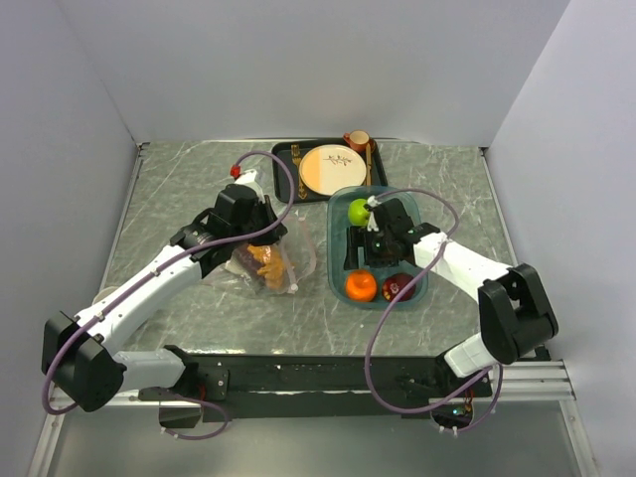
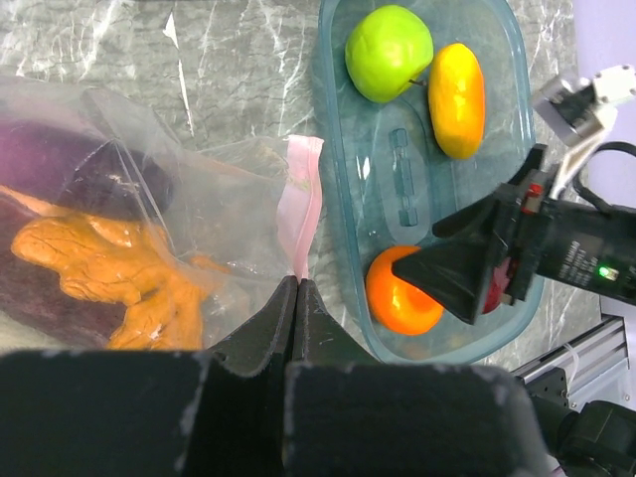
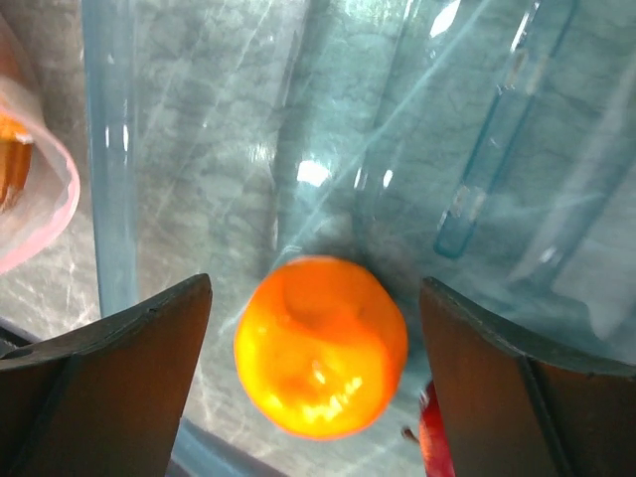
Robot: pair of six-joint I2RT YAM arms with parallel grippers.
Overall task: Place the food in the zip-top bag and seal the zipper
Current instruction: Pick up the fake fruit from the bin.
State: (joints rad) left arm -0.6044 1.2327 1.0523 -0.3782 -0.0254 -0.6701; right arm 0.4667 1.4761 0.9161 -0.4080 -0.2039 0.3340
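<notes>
The clear zip-top bag (image 1: 293, 248) lies left of the teal tray (image 1: 425, 288). It holds a purple eggplant (image 2: 79, 169) and an orange-yellow piece (image 2: 109, 268). My left gripper (image 2: 295, 285) is shut on the pink zipper (image 2: 298, 204) at the bag's mouth edge. In the tray lie a green apple (image 2: 389, 52), a yellow-orange piece (image 2: 456, 97), an orange (image 3: 320, 346) and a red apple (image 1: 399, 288). My right gripper (image 3: 316, 286) hangs open right over the orange, one finger on each side, not touching it.
A black tray (image 1: 283, 159) at the back carries a cream-and-orange plate (image 1: 331, 169) and a brown cup (image 1: 356, 140). Grey walls close the table on the left, back and right. The teal tray's rim (image 3: 107, 149) stands between the orange and the bag.
</notes>
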